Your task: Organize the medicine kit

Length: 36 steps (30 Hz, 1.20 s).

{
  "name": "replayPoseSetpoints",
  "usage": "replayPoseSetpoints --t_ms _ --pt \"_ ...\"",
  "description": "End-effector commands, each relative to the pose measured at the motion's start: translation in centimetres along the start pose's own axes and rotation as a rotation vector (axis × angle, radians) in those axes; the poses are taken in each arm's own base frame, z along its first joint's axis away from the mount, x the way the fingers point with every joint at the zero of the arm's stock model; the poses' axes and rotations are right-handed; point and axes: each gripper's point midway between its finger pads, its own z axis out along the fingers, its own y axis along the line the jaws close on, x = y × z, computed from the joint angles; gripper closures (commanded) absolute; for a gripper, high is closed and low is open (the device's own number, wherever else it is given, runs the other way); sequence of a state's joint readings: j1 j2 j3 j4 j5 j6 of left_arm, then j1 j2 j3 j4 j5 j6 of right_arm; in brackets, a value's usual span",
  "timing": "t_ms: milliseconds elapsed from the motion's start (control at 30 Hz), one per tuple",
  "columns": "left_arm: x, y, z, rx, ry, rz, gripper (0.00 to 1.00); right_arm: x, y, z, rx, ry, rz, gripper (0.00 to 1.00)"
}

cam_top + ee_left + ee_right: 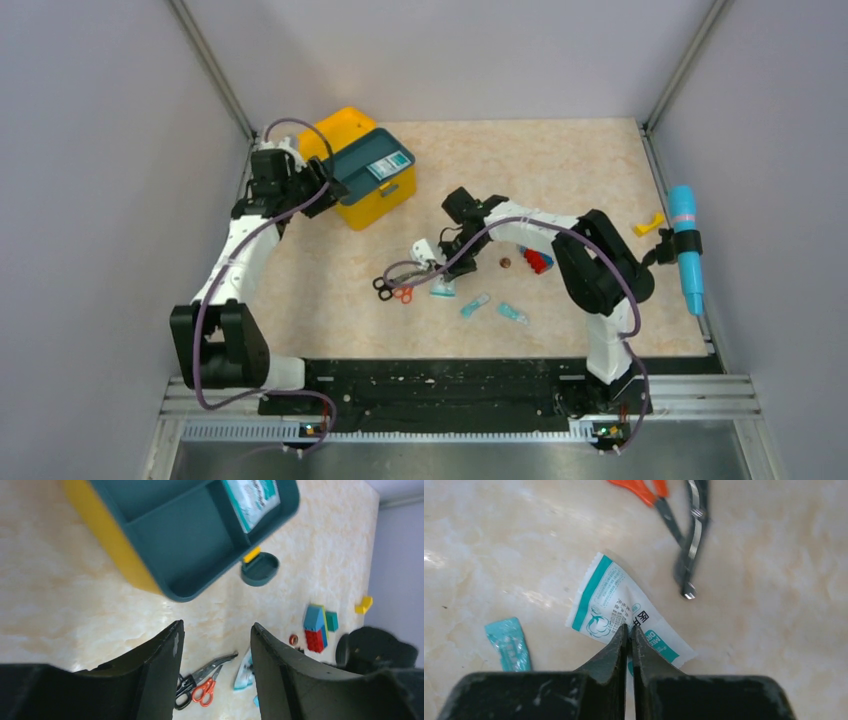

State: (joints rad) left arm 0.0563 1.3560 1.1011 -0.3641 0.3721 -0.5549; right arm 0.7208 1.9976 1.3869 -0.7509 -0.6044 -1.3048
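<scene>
Slippage of the white paper sachet (609, 600), marked with a teal stripe and a cotton emblem, is judged the chief risk. Only a narrow part of its flat face is nipped by the right gripper (629, 629), whose fingers are pressed together with the tips on the print. So thin a packet could be left on the beige marbled table (774, 630) when the arm is raised, or be dropped on the way across. Whether paper is truly caught between the tips, or merely pinned against the tabletop, cannot be told for certain.

Crowding is a second hazard. The orange-handled scissors (644, 487) and the black-handled steel shears (691, 540) lie just beyond the sachet, and a small teal foil packet (509, 645) lies near its other side. Any of them could be nudged by a sideways pull.

A long carry is called for. The medicine kit (378, 205), a bright yellow plastic box with its lid thrown back, is placed at the far left of the table, well apart from the sachet. A dark teal compartment tray (355, 170) is seated in its top, with one white packet (390, 165) laid in a compartment. A collision is possible there, because the left gripper (216, 627) is held just beside the kit.

The right arm is stretched inward to the table's middle, with the elbow raised and the wrist bent steeply down. The left arm is reached forward along the left wall, with its fingers spread and nothing between them.
</scene>
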Motion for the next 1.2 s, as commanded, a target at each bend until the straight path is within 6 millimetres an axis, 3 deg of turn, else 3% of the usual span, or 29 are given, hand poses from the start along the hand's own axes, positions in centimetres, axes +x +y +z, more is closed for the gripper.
replayPoseSetpoints --t_ms 0,133,267,433,600,800,1067,1167 --pt "-0.2 -6.7 1.3 0.228 0.028 0.199 0.43 -1.7 -5.6 -7.2 0.303 -0.074 0.212 1.0" --pt "1.0 -10.3 2.1 0.408 0.076 0.223 0.41 -2.9 -8.8 -12.6 0.52 -0.155 0.367 1.0" --pt "1.9 -13.6 2.7 0.573 0.154 0.218 0.38 -5.2 -11.9 -18.1 0.776 -0.277 0.41 1.0" --pt "2.2 -15.4 3.9 0.681 0.22 0.232 0.31 -6.4 -14.7 -22.2 0.993 -0.402 0.504 1.0" --pt "1.9 -17.0 4.5 0.792 0.242 0.241 0.29 -7.2 -16.0 -22.7 1.011 -0.462 0.539 1.0" --pt "2.2 -17.9 5.5 0.827 0.259 0.24 0.32 -7.4 -16.1 -22.3 0.994 -0.481 0.559 1.0" --pt "2.9 -19.0 6.5 0.844 0.279 0.235 0.45 -7.7 -16.1 -21.5 0.977 -0.483 0.56 1.0" --pt "3.1 -19.2 6.6 0.856 0.293 0.238 0.55 -8.0 -16.3 -21.2 0.976 -0.478 0.552 1.0"
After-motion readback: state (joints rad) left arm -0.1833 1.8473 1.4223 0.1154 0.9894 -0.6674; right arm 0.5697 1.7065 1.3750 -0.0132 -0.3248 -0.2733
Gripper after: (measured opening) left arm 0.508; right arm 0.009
